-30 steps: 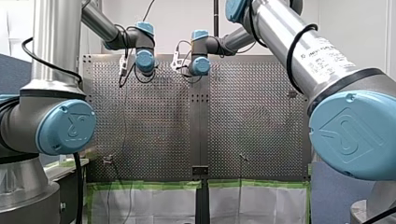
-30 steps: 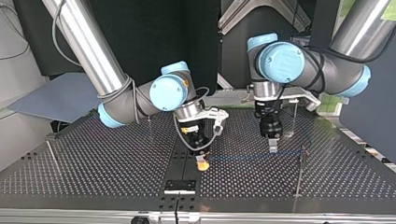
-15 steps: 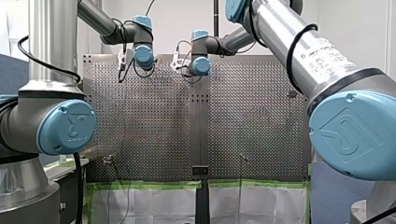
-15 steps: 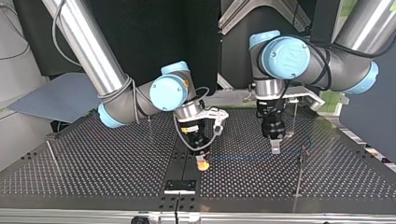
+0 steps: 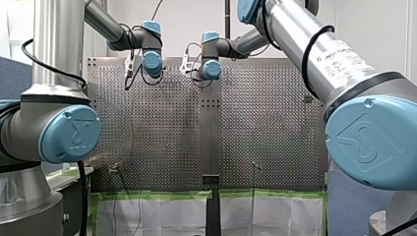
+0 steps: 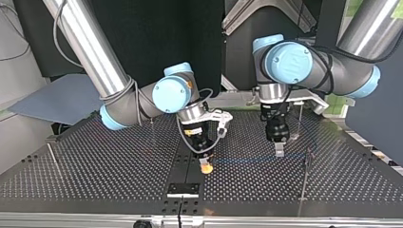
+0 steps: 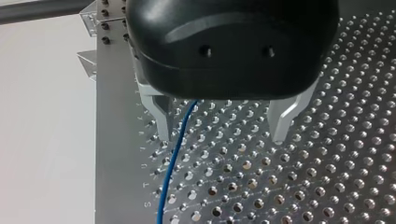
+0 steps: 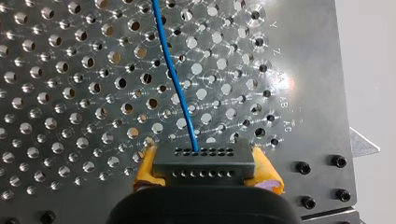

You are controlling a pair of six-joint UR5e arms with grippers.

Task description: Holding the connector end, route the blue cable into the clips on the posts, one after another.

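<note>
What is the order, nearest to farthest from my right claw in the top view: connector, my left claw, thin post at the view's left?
1. The connector, gripped in my right claw itself.
2. My left claw, toward the view's right.
3. The thin post, far out at the view's left.

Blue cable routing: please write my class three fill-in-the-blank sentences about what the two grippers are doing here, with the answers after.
My right gripper is shut on the ____ at the end of the blue cable.
The pads clamping it are ____ in colour.
My left gripper has its metal fingers ____, with the cable passing between them.
Missing words: connector; yellow; open.
</note>
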